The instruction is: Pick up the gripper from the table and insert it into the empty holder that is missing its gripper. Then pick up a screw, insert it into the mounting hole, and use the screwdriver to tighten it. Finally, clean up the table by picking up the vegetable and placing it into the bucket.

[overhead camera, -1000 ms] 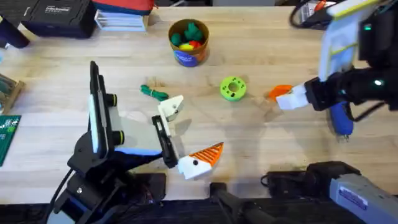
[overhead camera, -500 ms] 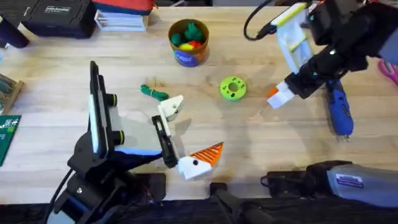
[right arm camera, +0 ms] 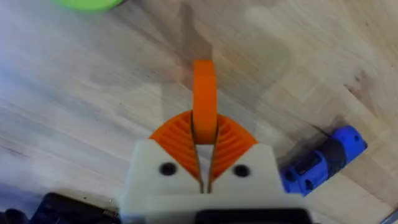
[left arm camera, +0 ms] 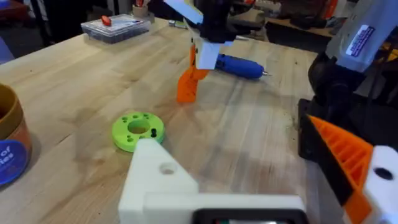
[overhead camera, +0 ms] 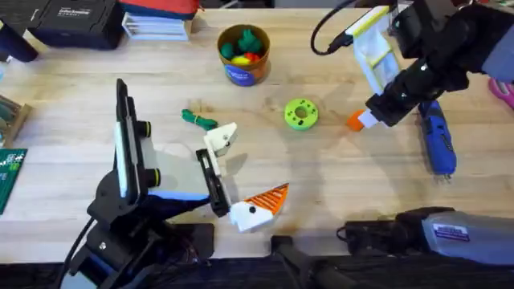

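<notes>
My right gripper (overhead camera: 376, 114) is shut on the gripper (overhead camera: 357, 121), a plain orange piece, held tilted with the tip down just over the table right of the green disc. From the right wrist the orange piece (right arm camera: 204, 93) sticks out between the shut pads. My left gripper (overhead camera: 241, 172) stands open at centre front; one finger is a bare white holder (left arm camera: 163, 182), the other carries an orange tip (left arm camera: 346, 163). The blue screwdriver (overhead camera: 438, 141) lies on the table at the right. The green vegetable (overhead camera: 199, 120) lies left of centre. The bucket (overhead camera: 243, 56) stands at the back.
A lime-green disc with holes (overhead camera: 301, 113) lies mid-table between the vegetable and the held piece. Dark boxes and a stack of papers (overhead camera: 152, 20) line the back edge. A green circuit board (overhead camera: 10, 172) sits at the far left. Bare wood stretches between the two arms.
The right arm has swung up and toward the back, turning the held gripper from lying flat to tip down at about the same spot. The left arm is still.
</notes>
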